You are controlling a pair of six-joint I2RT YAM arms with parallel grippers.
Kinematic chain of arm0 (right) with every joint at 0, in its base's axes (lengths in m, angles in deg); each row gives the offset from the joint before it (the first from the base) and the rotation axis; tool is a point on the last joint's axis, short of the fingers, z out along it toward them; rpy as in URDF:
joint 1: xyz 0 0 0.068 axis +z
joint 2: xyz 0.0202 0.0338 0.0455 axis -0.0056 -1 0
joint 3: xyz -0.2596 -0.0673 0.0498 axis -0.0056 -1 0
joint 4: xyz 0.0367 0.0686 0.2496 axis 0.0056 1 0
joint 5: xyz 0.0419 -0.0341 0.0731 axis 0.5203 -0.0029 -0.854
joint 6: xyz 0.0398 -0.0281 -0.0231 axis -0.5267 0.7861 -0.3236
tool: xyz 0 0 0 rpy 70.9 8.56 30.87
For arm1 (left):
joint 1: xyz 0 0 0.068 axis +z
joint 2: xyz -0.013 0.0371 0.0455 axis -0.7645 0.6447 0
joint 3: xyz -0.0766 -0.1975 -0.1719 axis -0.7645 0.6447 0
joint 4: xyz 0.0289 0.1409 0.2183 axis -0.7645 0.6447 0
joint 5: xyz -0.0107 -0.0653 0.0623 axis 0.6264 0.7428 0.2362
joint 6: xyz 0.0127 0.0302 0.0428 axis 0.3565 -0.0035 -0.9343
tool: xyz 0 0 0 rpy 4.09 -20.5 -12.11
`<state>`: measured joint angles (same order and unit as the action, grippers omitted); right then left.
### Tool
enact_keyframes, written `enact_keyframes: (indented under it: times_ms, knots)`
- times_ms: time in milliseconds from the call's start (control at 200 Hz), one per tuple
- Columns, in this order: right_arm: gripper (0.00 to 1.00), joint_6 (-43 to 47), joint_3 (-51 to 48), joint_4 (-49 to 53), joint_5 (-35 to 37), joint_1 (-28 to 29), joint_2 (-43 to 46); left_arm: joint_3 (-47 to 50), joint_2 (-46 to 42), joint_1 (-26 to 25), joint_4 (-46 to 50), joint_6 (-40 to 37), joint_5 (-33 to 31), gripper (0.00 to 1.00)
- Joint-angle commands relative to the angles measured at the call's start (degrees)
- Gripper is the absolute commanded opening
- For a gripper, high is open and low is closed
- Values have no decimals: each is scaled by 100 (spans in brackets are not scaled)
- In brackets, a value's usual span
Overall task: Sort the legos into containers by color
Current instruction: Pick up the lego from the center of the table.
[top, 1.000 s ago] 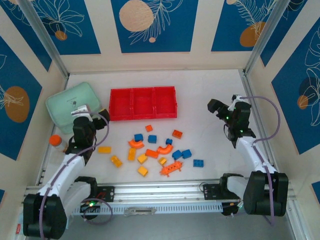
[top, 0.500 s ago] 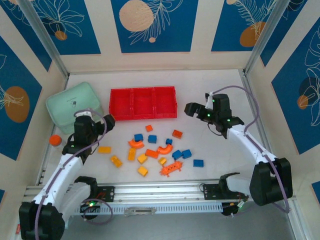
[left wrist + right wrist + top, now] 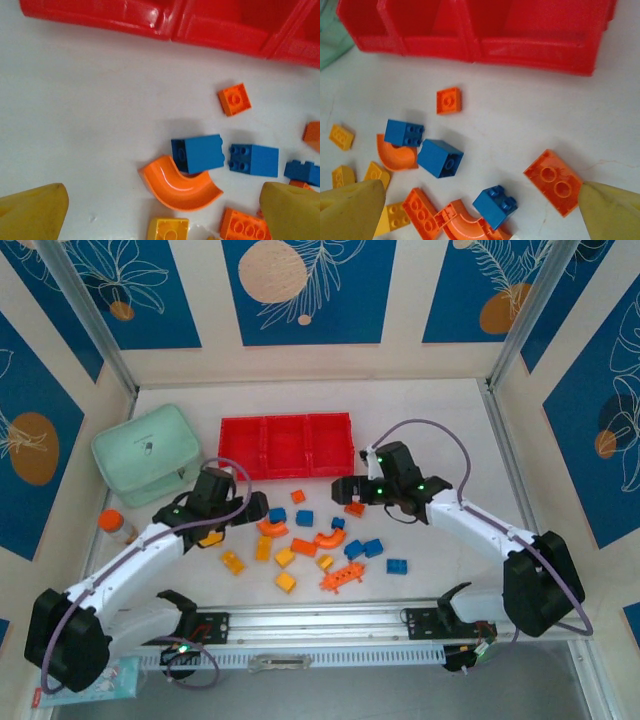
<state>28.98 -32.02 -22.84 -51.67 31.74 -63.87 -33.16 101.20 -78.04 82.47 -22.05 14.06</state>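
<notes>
Two wide-open claws over your scattered legos (image 3: 305, 540) — left gripper (image 3: 256, 508) above the orange arch (image 3: 177, 187), right gripper (image 3: 343, 488) up above and to one side of the orange brick (image 3: 554, 182) — so watch it, a blue brick (image 3: 197, 152) just beside that arch could get pinched or shoved before anything reaches the empty red tray (image 3: 286, 447) beyond.

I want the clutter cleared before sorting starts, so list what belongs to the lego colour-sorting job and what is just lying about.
Belongs to the job:
- red three-compartment tray
- blue, orange and yellow legos, scattered loose in front of it

Just lying about:
- mint green lidded box
- small orange-topped object at the far left
</notes>
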Motion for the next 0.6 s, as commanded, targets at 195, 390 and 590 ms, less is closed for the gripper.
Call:
enact_keyframes:
  times_ms: [195,390,590]
  knots:
    - [99,173,57,-82,337,916,-146,-655,985,-407,367,11,-183,87]
    - [99,65,126,-259,460,1205,-349,-1140,1794,-668,442,-167,-317,77]
    - [99,79,266,-241,587,1323,-454,-1577,2513,-831,446,-292,-417,71]
